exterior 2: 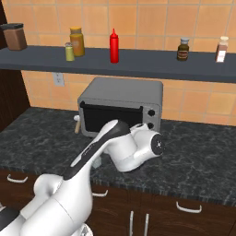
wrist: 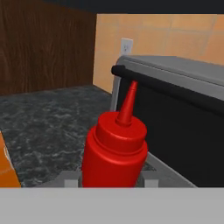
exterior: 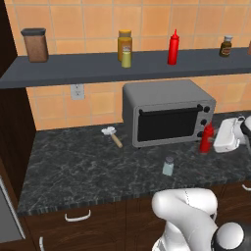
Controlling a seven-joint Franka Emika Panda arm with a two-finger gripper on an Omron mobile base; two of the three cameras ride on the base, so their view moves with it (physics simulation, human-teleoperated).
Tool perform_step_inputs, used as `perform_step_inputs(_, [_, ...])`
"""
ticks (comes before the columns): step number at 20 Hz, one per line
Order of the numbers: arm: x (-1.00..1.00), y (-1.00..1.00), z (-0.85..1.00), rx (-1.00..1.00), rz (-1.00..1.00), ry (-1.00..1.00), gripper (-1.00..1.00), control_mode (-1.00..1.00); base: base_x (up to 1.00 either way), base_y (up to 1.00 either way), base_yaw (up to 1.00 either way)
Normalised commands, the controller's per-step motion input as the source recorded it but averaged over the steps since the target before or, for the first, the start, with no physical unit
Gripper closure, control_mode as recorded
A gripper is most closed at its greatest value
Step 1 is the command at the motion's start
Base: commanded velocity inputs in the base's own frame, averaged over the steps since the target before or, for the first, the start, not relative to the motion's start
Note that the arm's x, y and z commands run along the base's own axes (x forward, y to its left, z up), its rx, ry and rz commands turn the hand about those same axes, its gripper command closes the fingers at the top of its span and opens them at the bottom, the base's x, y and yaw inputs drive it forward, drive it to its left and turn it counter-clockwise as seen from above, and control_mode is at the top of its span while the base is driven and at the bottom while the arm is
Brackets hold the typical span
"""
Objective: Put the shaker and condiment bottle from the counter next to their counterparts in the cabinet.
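Red slim squeeze bottle (wrist: 114, 151) sits clamped low in the end effector (wrist: 111, 178), beside the grey toaster oven (exterior: 166, 112) on the dark marbled surface (exterior: 78, 164), upright for lifting shelfward.

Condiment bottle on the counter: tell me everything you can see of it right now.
The condiment bottle is a slim, glossy red squeeze bottle, plastic by its look, with a stepped cap and a pointed cone nozzle. It stands upright on the dark marbled counter, just before the toaster oven's right front corner. In the hand view, the gripper straddles its body, fingers close on both sides; contact can't be confirmed.
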Motion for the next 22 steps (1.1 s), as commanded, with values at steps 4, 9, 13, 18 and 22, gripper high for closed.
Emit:
perform_step_inputs(4, [-0.23,0.00,0.64,0.00,0.00,0.00,1.00,-1.00,0.00,0.00,0.00])
perform_step_inputs(9, [-0.23,0.00,0.68,0.00,0.00,0.00,1.00,-1.00,0.00,0.00,0.00])
perform_step_inputs(13, [-0.21,0.00,0.67,0.00,0.00,0.00,1.00,-1.00,0.00,0.00,0.00])
perform_step_inputs(18, [-0.20,0.00,0.66,0.00,0.00,0.00,1.00,-1.00,0.00,0.00,0.00])
perform_step_inputs(22, [-0.13,0.00,0.66,0.00,0.00,0.00,1.00,-1.00,0.00,0.00,0.00])
